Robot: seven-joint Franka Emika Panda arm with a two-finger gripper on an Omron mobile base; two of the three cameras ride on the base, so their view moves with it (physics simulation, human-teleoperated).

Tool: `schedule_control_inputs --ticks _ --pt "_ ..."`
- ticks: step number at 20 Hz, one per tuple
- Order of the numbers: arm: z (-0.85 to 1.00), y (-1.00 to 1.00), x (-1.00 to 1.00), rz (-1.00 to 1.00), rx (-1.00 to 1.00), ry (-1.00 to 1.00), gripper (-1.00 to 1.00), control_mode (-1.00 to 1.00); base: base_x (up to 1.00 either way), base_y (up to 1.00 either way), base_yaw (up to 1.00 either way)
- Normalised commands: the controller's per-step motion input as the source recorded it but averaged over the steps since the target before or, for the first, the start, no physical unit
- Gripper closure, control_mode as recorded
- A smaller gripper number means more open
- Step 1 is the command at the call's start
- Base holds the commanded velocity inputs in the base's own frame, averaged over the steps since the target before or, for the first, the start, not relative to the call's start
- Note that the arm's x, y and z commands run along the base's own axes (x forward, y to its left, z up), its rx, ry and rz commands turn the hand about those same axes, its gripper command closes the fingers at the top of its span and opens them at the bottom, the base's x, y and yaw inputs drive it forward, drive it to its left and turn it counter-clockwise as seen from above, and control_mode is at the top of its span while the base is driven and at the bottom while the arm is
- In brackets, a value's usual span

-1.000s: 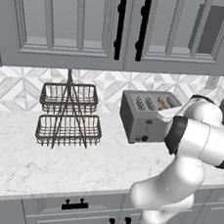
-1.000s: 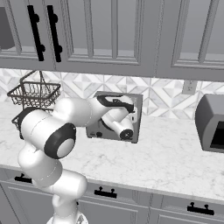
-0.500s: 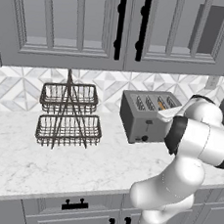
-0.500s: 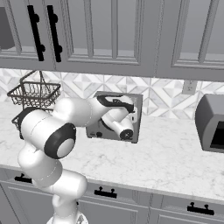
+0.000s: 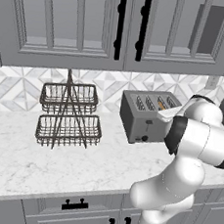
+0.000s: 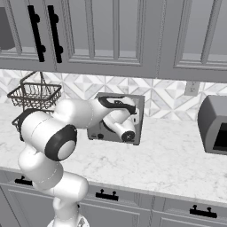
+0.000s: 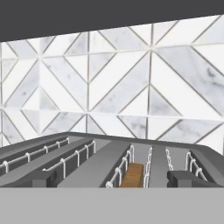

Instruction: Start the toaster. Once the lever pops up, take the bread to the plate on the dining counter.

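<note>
Light falls flat and even across this rendered kitchen, no glare anywhere, only a faint soft shadow under the wire basket rack point(image 5: 69, 116) on the pale counter point(image 5: 54, 161), edges slightly jagged, nothing blurred or bent.

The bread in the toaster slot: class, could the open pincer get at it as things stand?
Probably yes. The pincer is open just above the toaster, its tips either side of the slot where the bread sits, and nothing covers it. The slice sits low between the wire guides, so little shows to grip.
</note>
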Motion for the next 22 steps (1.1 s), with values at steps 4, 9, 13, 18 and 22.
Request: schedule_control_inputs --ticks 4,9,13,18,22 --pt "0.00 0.00 0.00 0.00 0.00 0.00 -1.00 -1.00 0.00 0.00 0.00" --pt "0.00 0.00 0.00 0.00 0.00 0.00 -1.00 -1.00 0.00 0.00 0.00" --pt "0.00 0.00 0.00 0.00 0.00 0.00 -1.00 -1.00 0.00 0.00 0.00" --pt "0.00 0.00 0.00 0.00 0.00 0.00 -1.00 -1.00 0.00 0.00 0.00" --pt "0.00 0.00 0.00 0.00 0.00 0.00 -1.00 -1.00 0.00 0.00 0.00"
